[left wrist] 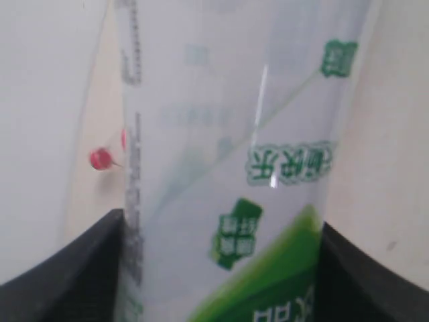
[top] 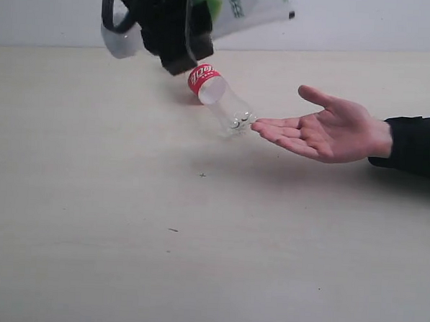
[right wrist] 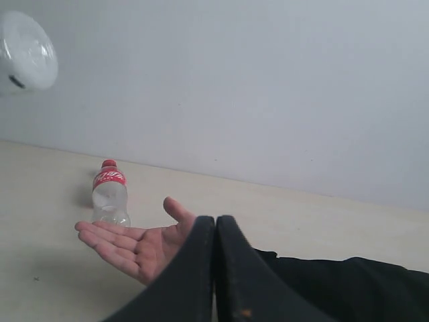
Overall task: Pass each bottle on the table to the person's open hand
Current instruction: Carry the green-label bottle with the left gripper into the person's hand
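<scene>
While left claw (left wrist: pixel 220 272) grips bottle (left wrist: pixel 214 121), green lettering (left wrist: pixel 288 164)

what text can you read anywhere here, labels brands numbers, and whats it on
Nothing reads clearly enough to quote.
On the green-label bottle in the left hand: green Chinese characters, blurred and turned, unreadable.
On the same bottle: a column of fine grey print, too small to read.
On the red-label bottle on the table: white script on the red band, too small to read.
No other text shows.

Exterior view: the top edge crops my left gripper (top: pixel 171 25) and the green-white labelled bottle (top: pixel 245 5) in it (its print blurs in my wrist view). My claw hides the cap of the red-label bottle (top: pixel 217 96).
</scene>
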`<act>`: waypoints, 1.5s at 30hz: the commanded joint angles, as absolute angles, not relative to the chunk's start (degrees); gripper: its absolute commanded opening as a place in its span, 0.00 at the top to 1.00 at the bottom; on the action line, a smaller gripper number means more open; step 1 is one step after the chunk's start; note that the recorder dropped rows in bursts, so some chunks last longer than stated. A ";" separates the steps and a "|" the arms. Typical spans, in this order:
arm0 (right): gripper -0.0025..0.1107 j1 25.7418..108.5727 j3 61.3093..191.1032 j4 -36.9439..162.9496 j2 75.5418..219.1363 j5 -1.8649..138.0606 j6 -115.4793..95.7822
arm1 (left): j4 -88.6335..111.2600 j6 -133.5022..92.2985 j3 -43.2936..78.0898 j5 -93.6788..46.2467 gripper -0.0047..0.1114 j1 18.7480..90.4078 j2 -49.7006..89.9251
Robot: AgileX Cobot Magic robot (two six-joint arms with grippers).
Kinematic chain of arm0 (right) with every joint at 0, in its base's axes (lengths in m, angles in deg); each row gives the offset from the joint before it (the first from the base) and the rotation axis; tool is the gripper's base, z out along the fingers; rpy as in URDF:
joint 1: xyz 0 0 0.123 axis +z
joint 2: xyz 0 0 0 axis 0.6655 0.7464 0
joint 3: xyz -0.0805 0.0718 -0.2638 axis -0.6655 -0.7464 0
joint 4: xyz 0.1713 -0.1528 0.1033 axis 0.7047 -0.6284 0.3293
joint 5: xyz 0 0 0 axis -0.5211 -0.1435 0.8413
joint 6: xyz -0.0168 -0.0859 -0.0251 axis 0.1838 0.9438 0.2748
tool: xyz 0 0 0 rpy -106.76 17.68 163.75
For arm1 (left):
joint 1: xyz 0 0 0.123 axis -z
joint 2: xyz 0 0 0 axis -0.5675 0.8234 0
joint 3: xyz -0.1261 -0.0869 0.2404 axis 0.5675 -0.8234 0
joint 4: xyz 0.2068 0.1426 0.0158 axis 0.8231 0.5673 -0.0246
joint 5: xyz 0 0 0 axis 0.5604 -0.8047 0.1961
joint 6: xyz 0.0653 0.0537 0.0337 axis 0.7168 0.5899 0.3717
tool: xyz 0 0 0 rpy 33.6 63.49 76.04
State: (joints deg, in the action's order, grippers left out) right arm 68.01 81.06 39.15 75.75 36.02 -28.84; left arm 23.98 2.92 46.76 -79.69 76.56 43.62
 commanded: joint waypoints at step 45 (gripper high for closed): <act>0.98 67.74 81.41 38.90 75.54 36.52 -28.70 | 33.57 55.36 66.26 -71.59 0.85 87.01 79.34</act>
State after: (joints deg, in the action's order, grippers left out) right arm 68.01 81.06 39.15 75.75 36.02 -28.84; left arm 33.76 55.95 65.92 -70.11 87.16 79.44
